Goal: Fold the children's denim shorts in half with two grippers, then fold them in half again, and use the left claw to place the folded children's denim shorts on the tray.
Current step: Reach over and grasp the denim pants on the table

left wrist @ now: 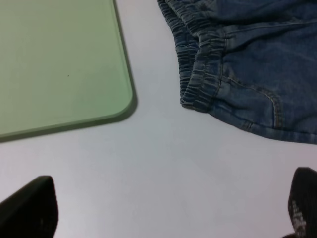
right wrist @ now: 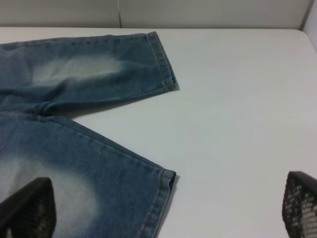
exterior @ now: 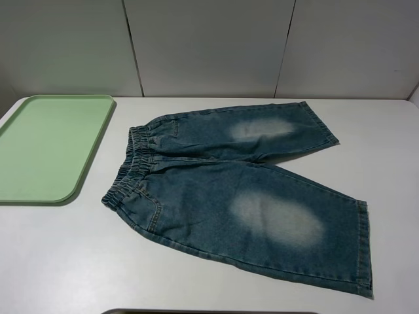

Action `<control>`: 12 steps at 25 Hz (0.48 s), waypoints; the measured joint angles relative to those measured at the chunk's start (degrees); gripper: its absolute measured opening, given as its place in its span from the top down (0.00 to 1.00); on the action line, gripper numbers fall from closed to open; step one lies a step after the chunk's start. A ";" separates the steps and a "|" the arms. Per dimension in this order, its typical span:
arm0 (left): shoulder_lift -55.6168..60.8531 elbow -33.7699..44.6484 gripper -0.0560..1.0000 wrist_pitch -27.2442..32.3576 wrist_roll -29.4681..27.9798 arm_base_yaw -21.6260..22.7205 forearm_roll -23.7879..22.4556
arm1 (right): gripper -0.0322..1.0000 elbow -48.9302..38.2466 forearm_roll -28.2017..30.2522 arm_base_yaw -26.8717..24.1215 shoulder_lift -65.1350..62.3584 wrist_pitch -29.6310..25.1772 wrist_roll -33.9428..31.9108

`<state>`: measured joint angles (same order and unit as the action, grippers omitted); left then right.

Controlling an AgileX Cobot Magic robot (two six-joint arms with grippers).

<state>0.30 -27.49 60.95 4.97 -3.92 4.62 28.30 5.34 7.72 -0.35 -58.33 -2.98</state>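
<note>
White tabletop (exterior: 65,261) fills the work area, backed by a wall of grey panels (exterior: 209,46).

1. Tray. The pale green tray (exterior: 55,147) lies flat on the tabletop, with rounded corners and a low raised rim.

2. Shorts. The children's denim shorts (exterior: 216,190) lie spread flat and unfolded on the tabletop, just beside the tray and not touching it. The gathered elastic waistband (exterior: 131,170) is the part nearest the tray. Both legs run away from the tray and splay apart. Each leg carries a pale faded patch (exterior: 278,219).

3. Left gripper. The left gripper (left wrist: 166,208) is held well above the tabletop, back from the tray and the shorts. Its black fingers (left wrist: 29,208) stand wide apart with bare tabletop between them. Nothing is held.

4. Right gripper. The right gripper (right wrist: 163,210) is held well above the tabletop, back from the leg hems (right wrist: 166,186). Its textured black fingers (right wrist: 299,206) are spread wide and grip nothing. One finger shows in front of the denim leg and the other in front of bare tabletop. There is no contact with the fabric.

5. Table edge. A dark strip (exterior: 203,312) shows at the tabletop edge, well apart from the tray; it is possibly part of the robot base.
</note>
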 joint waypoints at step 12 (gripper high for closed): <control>0.00 0.00 0.08 -0.06 0.00 0.00 0.00 | 0.30 0.00 0.00 0.00 0.00 0.00 0.00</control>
<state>0.30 -27.49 60.90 4.97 -3.92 4.62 28.30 5.34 7.72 -0.35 -58.33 -2.98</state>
